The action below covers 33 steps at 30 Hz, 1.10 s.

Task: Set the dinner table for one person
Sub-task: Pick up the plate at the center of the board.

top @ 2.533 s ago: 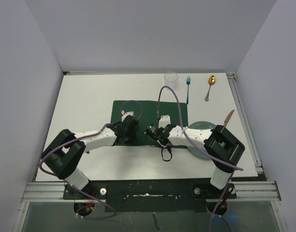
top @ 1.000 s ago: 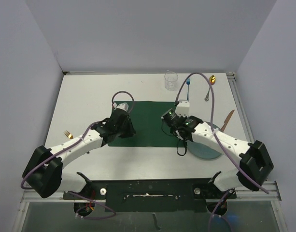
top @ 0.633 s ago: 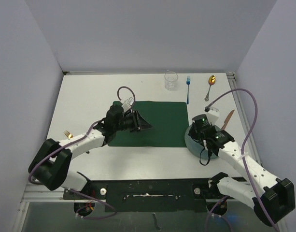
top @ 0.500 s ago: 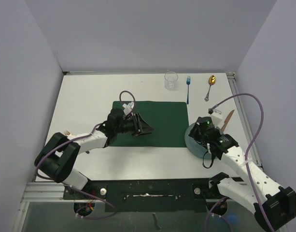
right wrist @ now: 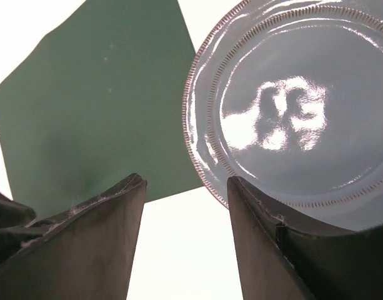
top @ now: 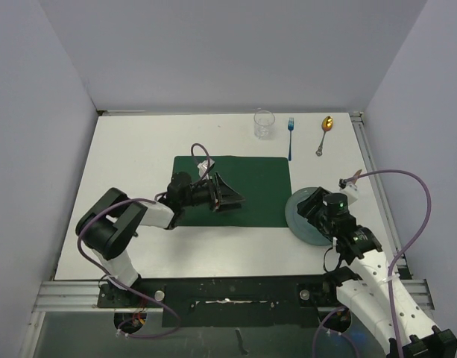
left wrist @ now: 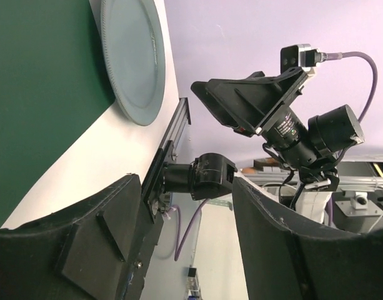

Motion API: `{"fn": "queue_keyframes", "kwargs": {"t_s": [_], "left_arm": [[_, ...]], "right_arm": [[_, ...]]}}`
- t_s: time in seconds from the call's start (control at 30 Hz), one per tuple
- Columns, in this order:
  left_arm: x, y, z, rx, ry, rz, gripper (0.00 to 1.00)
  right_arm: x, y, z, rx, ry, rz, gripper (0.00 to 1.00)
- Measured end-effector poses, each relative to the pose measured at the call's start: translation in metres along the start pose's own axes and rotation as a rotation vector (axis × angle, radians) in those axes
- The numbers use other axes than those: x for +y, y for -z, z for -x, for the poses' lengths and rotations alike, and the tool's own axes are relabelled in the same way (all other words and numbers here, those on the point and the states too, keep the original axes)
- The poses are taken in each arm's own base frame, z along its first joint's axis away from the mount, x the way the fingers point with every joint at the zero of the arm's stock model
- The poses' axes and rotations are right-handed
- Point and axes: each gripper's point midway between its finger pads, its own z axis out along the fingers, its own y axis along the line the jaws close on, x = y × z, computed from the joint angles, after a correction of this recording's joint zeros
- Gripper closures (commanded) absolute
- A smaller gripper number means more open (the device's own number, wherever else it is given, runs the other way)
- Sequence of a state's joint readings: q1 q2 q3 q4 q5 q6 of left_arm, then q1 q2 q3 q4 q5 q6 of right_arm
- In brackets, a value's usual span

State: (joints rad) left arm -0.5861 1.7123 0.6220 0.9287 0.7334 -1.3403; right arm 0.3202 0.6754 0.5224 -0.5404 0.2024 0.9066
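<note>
On the white dinner table (top: 131, 156) lies a dark green placemat (top: 254, 175), flat at its middle. My left gripper (top: 229, 192) hovers over the mat's near half, turned on its side, open and empty. The left wrist view has its fingers (left wrist: 85, 250) wide apart, facing the right arm (left wrist: 272, 119). A grey-blue plate (top: 301, 222) sits just right of the mat. My right gripper (top: 311, 211) hangs over the plate's left edge. The right wrist view shows it open (right wrist: 185, 181), bare table (right wrist: 179, 250) between the fingers, with the plate (right wrist: 303, 112) and placemat (right wrist: 97, 106) beyond.
At the far edge stand a clear glass (top: 264, 124), a blue fork (top: 291, 138) and a gold spoon (top: 325, 133). A brown-handled knife (top: 353, 179) lies right of the plate. A metal rail (top: 381, 186) runs along the table's right side.
Both grippers have opened. The right arm swung from the placemat to the plate. The left arm folded back, its gripper sliding right over the mat.
</note>
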Motion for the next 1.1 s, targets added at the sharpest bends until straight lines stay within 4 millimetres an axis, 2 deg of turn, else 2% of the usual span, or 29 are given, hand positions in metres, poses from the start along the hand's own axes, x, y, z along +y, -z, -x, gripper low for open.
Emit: {"fn": "queue_keyframes", "kwargs": {"t_s": [0.3,0.47,0.57,0.7,0.93,1.1], "left_arm": [[0.004,-0.002,-0.004,0.019,0.063,-0.062,0.42],[0.006,-0.003,-0.003,0.018,0.055,-0.060,0.42],[0.017,-0.004,-0.002,0.007,0.041,-0.013,0.42],[0.033,-0.008,0.008,-0.034,-0.010,0.134,0.42],[0.009,-0.007,0.029,-0.120,-0.196,0.237,0.41],[0.022,-0.010,0.025,-0.106,-0.174,0.237,0.41]], "right_arm": [[0.005,0.008,0.002,-0.011,-0.029,0.037,0.44],[0.002,0.006,-0.006,0.010,-0.038,0.034,0.44],[-0.002,0.003,-0.013,0.029,-0.046,0.028,0.44],[-0.006,0.005,-0.016,0.033,-0.052,0.022,0.44],[-0.008,0.011,-0.015,0.020,-0.065,0.022,0.44],[-0.012,0.010,-0.019,0.030,-0.066,0.011,0.44]]}}
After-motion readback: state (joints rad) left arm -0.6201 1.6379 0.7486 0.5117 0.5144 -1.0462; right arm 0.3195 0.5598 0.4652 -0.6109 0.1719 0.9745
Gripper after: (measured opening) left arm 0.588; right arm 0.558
